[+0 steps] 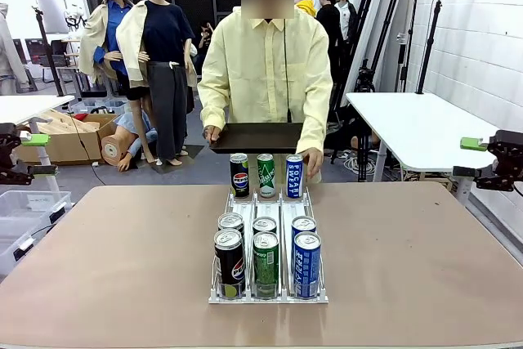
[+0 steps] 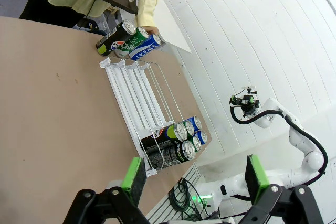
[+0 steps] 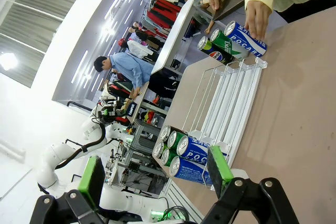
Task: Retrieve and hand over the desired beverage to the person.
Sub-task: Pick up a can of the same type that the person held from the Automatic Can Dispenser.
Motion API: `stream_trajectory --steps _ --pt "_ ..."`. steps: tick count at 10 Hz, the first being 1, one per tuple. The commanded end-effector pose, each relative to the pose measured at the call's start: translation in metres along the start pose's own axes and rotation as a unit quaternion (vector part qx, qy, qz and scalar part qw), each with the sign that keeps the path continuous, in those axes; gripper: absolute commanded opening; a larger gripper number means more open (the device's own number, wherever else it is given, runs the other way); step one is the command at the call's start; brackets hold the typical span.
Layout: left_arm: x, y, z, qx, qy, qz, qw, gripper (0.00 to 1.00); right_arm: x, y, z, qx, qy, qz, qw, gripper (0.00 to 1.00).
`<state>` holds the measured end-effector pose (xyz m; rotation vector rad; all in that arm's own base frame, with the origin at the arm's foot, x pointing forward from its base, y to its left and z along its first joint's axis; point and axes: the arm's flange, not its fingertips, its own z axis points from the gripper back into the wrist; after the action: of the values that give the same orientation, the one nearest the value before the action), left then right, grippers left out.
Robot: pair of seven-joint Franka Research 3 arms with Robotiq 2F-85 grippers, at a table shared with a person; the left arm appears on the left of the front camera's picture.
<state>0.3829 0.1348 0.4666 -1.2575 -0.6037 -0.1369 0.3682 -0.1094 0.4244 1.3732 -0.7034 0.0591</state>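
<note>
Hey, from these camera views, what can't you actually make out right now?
Front view: labels of the second-row cans, hidden behind the front cans.
Front view: underside of the tray, seen from above; the left wrist view also gives its top side.
Front view: the arms behind the left end effector and right end effector, cut off by the side edges.

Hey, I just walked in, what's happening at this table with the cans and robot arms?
A person at the far side holds a dark tray in one hand and rests the other hand on the blue Pocari Sweat can, one of three at the far end of a white rack. Six more cans stand at its near end. The left gripper and right gripper hang open beside the table, holding nothing.
</note>
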Motion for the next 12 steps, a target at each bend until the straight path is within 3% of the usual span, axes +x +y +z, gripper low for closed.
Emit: stream_trajectory --steps 1,12 --pt "-0.0009 -0.0011 0.0012 -0.007 -0.005 0.003 1.0 1.0 -0.0035 0.0002 -0.0014 0.007 -0.004 -0.004 1.0 1.0" --pt "-0.0009 -0.0011 0.0012 -0.007 -0.005 0.003 1.0 1.0 -0.0035 0.0002 -0.0014 0.007 -0.004 -0.004 1.0 1.0"
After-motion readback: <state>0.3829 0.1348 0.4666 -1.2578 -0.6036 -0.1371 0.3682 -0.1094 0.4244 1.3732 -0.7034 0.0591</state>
